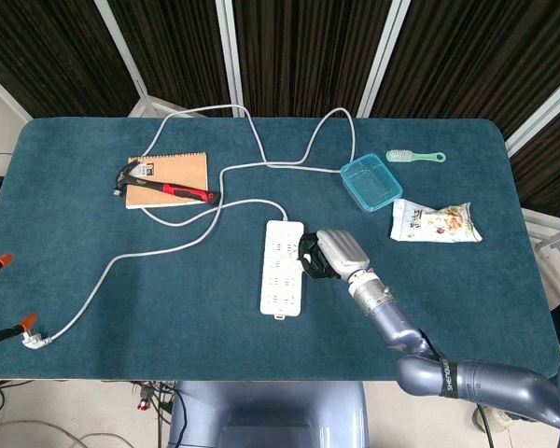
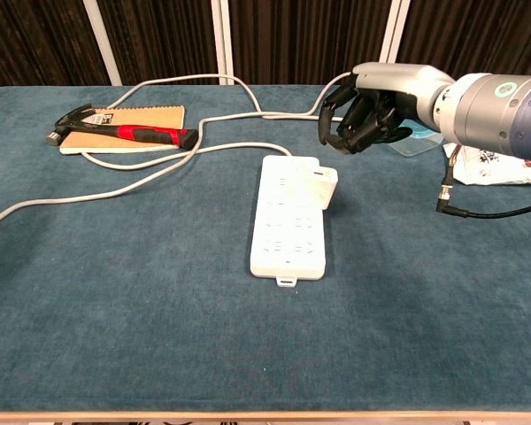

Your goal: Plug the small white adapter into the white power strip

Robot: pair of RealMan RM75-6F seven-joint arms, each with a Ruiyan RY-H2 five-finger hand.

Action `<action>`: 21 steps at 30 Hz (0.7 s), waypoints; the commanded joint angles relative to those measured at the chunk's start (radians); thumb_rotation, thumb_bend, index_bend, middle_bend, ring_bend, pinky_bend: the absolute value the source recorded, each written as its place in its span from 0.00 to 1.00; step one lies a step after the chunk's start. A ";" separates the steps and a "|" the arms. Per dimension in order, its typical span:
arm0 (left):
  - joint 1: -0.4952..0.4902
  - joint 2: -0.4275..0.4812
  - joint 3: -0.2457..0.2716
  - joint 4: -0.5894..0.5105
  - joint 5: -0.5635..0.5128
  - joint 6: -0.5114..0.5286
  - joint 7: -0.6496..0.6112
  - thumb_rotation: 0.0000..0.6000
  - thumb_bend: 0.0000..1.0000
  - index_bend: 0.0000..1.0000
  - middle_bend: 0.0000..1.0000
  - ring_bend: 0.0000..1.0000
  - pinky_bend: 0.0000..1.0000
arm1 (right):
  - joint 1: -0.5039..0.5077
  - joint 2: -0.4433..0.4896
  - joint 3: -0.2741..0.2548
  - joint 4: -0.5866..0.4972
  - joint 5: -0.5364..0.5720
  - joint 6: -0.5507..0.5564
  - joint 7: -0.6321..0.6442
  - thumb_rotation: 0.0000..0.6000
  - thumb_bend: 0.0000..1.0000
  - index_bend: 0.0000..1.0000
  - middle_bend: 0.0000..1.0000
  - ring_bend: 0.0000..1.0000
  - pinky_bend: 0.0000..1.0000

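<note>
Right hand (image 2: pixel 365 115) is hovering above the table (image 2: pixel 115 301), just to the right of the white power strip (image 2: pixel 289 215), with its dark fingers (image 2: pixel 341 124) curling inward and downward and nothing showing between them, so it looks clenched on nothing. In the head view the same hand (image 1: pixel 329 255) is sitting right beside the strip's right edge, with its forearm running back toward the near right corner of the table. No fingertip is touching the adapter.

Standing at the right edge of the strip, toward its far end, the small white adapter (image 2: pixel 327 187) is sitting on a socket face and juts out past the strip's side. Judging from that, the plugging-in is probably done: the adapter appears to be seated, though the prongs are hidden and I cannot be sure.

The left hand is showing only at the left edge of the head view. Trailing away from the strip's far end, its grey cable (image 2: pixel 159 168) is looping across the table toward the left.
</note>
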 commanded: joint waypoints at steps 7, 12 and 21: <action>-0.001 0.000 0.000 0.001 -0.003 -0.004 0.000 1.00 0.07 0.17 0.00 0.00 0.00 | 0.042 -0.002 -0.034 0.020 0.073 0.008 -0.130 1.00 0.96 1.00 0.85 0.88 1.00; -0.002 -0.001 0.001 -0.001 -0.001 -0.005 0.004 1.00 0.07 0.17 0.00 0.00 0.00 | 0.069 0.026 -0.055 -0.004 0.132 -0.027 -0.193 1.00 0.96 1.00 0.85 0.88 1.00; -0.003 -0.002 0.001 -0.001 -0.002 -0.006 0.007 1.00 0.07 0.17 0.00 0.00 0.00 | 0.157 0.072 -0.117 -0.030 0.270 -0.100 -0.337 1.00 0.96 1.00 0.87 0.88 1.00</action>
